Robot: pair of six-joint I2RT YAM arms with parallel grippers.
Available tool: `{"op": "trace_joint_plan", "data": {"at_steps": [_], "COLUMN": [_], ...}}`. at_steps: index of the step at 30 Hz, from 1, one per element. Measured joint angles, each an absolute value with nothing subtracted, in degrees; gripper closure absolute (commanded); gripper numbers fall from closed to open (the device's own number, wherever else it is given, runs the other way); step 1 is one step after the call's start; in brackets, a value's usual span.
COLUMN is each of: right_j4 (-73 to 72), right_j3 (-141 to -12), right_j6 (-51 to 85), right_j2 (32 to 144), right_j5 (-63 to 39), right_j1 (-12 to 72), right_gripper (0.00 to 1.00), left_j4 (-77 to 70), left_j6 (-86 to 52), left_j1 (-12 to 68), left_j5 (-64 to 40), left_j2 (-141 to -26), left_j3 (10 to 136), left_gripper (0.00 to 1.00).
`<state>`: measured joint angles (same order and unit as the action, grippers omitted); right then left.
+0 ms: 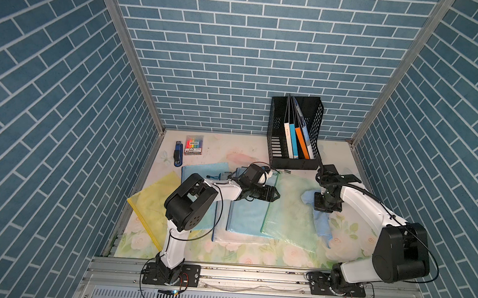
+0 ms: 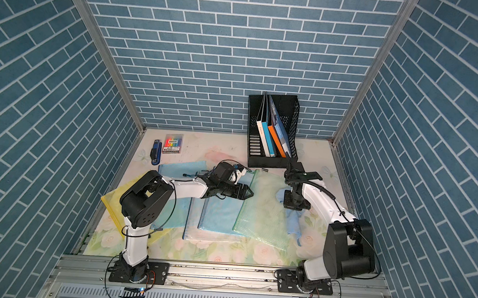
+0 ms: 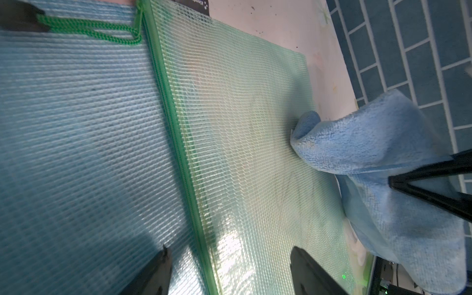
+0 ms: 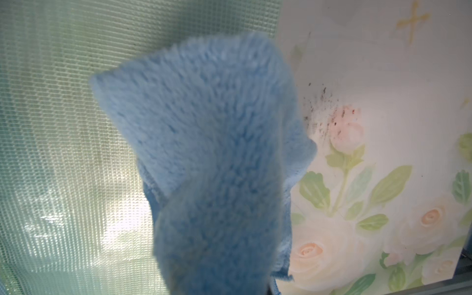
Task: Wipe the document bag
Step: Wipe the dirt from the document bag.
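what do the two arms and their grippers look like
The left arm and right arm have white link shells and bulky black joint housings, with thin black cables looping along them. The left gripper and right gripper are black and taper to narrow tips. Each arm stands on a black plate bolted to an aluminium rail.
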<state>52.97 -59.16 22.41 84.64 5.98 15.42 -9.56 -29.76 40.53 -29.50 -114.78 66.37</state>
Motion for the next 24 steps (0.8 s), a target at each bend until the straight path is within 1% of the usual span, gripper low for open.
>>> {"op": "trace_joint_plan", "data": {"at_steps": [8, 14, 18, 21, 24], "right_j4": [49.93, 48.56, 47.83, 47.33, 47.05], "right_j3": [-56.25, -56.25, -56.25, -56.25, -56.25], "right_j6": [23.68, 23.94, 24.29, 24.86, 25.28], "right_j2": [90.50, 91.31, 91.92, 92.51, 92.88], "right_j5": [4.49, 4.12, 3.62, 3.40, 3.20], "right_j1": [16.64, 16.99, 17.04, 17.23, 17.41], "right_gripper": [1.00, 1.00, 1.00, 1.00, 1.00], "left_j4": [-13.19, -15.81, -17.45, -18.68, -20.43], "left_j6": [-30.65, -32.12, -33.89, -34.72, -35.73], "left_j1": [40.69, 40.77, 40.86, 40.93, 40.95], "left_j5": [-32.47, -34.48, -36.18, -37.19, -37.80], "left_j2": [-117.14, -118.52, -118.96, -118.96, -118.96], "left_j3": [66.50, 66.74, 66.59, 66.54, 65.95], "left_gripper": [0.23, 0.30, 0.45, 0.54, 0.56]}}
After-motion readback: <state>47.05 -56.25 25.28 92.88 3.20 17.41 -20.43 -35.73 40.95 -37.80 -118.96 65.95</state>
